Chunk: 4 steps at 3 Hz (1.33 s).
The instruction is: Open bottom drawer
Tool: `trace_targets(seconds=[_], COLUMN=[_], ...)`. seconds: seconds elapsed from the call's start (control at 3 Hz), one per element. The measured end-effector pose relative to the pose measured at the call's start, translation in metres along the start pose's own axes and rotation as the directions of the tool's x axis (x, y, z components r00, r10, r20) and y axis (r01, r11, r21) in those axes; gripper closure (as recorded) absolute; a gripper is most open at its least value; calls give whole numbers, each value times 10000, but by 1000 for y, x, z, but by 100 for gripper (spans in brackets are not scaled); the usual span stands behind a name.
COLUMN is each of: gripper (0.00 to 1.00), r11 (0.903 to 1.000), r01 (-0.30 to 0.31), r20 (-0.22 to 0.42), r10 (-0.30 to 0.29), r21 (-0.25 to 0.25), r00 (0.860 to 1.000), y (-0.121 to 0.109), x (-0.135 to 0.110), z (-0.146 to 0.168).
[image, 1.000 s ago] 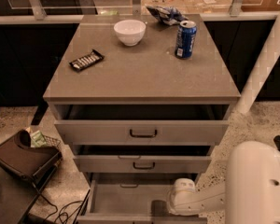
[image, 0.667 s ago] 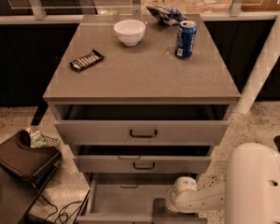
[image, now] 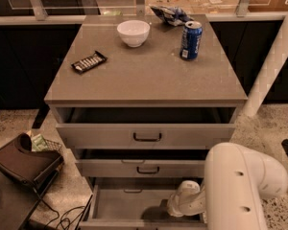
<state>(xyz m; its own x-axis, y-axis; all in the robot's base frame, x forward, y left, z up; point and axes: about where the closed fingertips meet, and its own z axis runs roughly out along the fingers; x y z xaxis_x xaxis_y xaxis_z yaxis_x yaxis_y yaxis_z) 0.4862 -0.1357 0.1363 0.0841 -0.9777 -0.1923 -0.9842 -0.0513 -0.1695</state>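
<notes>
Camera view, drawer: the slim grey flat-fronted bottom drawer (image: 125,206) stands well out, under the two other fronts.
Hand: the white hand (image: 176,209) is low at its right front; spread or pressed together, I cannot tell.
Advice: pull straight and level.
Change: the white arm (image: 245,181) has shifted left; the drawer looks unchanged.

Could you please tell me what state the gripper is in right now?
Gripper: down inside the open bottom drawer, at its right side; its state cannot be told.
</notes>
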Motion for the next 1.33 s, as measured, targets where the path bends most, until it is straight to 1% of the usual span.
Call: trace_targets(seconds=[0.33, 1.0, 1.33], gripper=[100, 100, 100], r11=[9969, 9946, 9946], r01=[-93, -232, -233], r20=[70, -7, -8], r10=[98, 232, 233], r21=[-775, -1012, -1013], r00=[9999, 9997, 9997], y=[24, 37, 36], x=[2, 4, 4], z=[29, 25, 25])
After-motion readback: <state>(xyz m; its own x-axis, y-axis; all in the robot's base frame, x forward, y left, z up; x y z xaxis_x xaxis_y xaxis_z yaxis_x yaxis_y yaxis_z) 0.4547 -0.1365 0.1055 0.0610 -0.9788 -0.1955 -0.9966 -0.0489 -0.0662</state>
